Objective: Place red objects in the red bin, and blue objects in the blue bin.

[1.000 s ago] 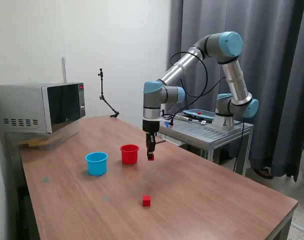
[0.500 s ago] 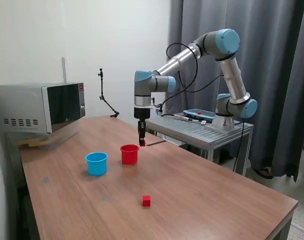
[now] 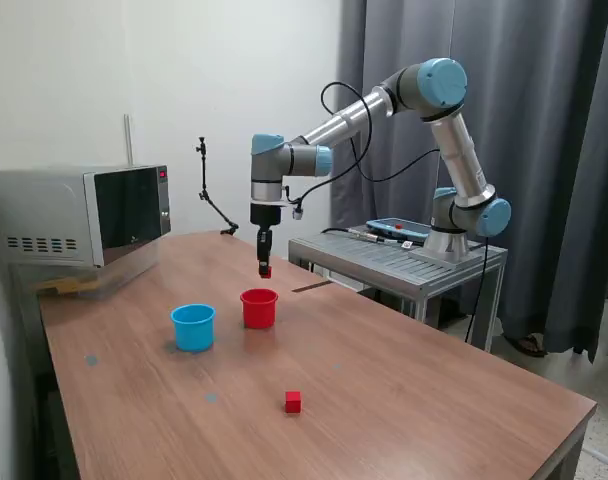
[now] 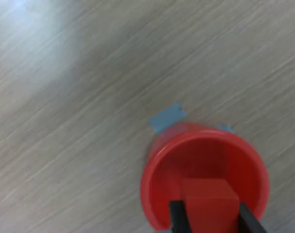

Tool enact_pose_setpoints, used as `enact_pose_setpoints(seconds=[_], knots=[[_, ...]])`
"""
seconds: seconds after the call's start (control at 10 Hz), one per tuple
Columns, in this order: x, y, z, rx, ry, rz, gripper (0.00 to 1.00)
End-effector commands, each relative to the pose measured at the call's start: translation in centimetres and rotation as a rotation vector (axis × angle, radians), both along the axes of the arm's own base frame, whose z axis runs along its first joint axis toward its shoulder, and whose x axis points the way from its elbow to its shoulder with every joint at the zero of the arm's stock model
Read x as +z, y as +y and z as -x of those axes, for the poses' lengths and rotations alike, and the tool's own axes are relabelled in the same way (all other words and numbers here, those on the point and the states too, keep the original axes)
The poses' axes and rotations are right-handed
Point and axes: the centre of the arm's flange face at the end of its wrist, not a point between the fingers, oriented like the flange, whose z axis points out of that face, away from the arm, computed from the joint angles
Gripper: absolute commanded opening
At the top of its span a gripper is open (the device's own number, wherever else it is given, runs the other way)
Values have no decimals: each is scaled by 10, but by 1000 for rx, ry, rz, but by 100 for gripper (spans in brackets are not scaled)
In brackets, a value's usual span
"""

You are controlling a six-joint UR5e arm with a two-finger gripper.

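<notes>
In the exterior view my gripper [image 3: 265, 268] hangs above the red cup [image 3: 259, 308], clamped on a red cube [image 3: 267, 271]; a second red cube [image 3: 293, 402] lies on the table [image 3: 414, 390], the light blue cup [image 3: 193, 327] beside the red cup. In the wrist view my fingers [image 4: 177, 217] pinch the cube [image 4: 208, 204] over the red cup [image 4: 162, 170].

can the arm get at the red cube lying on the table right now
Probably not yet: the end effector is shut on another red cube above the red cup. The loose cube itself lies in the open, nothing crowding it.
</notes>
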Motion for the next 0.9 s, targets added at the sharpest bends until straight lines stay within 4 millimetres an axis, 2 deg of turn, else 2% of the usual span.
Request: enact_pose_setpoints(seconds=[0.0,0.1,0.4,0.8], knots=[[-3,10,2,20,2,4,0],[0,10,7,23,9,2,0],[-17,6,19,35,-3,8,0],[-33,5,20,37,-24,17,0]])
